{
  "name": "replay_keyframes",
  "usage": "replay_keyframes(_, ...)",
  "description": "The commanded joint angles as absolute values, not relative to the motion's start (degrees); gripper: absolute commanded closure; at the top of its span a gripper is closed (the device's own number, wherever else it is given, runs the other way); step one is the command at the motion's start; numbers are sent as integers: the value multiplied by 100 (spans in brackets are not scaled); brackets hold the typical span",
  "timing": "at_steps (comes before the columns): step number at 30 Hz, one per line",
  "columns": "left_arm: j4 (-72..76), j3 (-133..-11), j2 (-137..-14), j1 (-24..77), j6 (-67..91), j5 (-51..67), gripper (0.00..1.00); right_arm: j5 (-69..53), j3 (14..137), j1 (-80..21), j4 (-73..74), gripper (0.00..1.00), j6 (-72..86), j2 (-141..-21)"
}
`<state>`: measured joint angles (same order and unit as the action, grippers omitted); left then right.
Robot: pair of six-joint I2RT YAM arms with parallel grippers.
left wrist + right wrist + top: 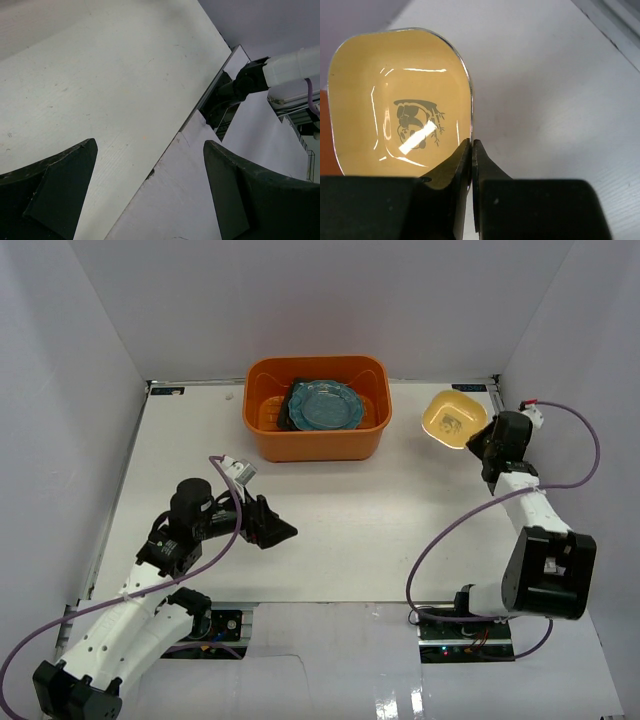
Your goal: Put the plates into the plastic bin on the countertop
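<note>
From above, the bin (316, 420) stands at the far middle of the bench (350, 530). A teal plate (325, 405) lies in it on top of a dark plate (291, 412). To the right of the bin, near the far right corner, the right tool (478, 438) holds the yellow plate (452, 420) by its near edge. The plate is tilted and looks to be lifted off the bench. The left tool (270, 528) hangs high over the near left of the bench, well apart from the bin, with nothing in it.

The left wrist view shows that tool's fingers (55, 190) spread wide, with only bare bench and its near edge between them.

In the right wrist view the jaws are clenched on the yellow plate's rim, one finger inside and one outside, with almost no gap. The plate's glossy hollow, with a small dark print, faces the camera. An orange sliver at the left edge is probably the bin.

The step in hand looks like the carry of the yellow plate. The next move calls for swinging it left until it is above the bin's opening, clearing the near rim. The plate should then go down over the teal plate before the right tool lets go. The pinch is thin and on the rim alone, so the plate could pivot or slip if the swing is quick.
</note>
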<state>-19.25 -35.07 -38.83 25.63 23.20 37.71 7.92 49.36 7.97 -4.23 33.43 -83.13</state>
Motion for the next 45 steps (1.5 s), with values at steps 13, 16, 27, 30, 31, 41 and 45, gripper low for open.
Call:
replay_keyframes(13,-2118,-3595,-3735,2575,2206,2953,2,1081,9507,-2538,649,92,2049,-10041)
replay_keyframes(16,-2136,-3612,-3770,2584,2197,2936,2,1291,10658,-2838,1289,92,1820,-10938)
replay_keyframes(27,-2127,-3621,-3867,2558,2197,2927,2,1484,10908,-3059,1547,92,2082,-11584)
replay_keyframes(30,-2136,-3612,-3893,2549,2206,2918,2,1643,10732,-3059,1521,92,2188,-11575)
replay_keyframes(31,-2136,-3612,-3911,2540,2197,2918,2,1661,10688,-3059,1521,92,2241,-11584)
replay_keyframes(41,-2144,-3630,-3929,2514,2206,2672,2,1477,10556,-3059,1503,29,2417,-11479)
replay_keyframes(45,-2145,-3674,-3894,2514,2232,2426,2,1354,10451,-3067,1371,10,2286,-10997)
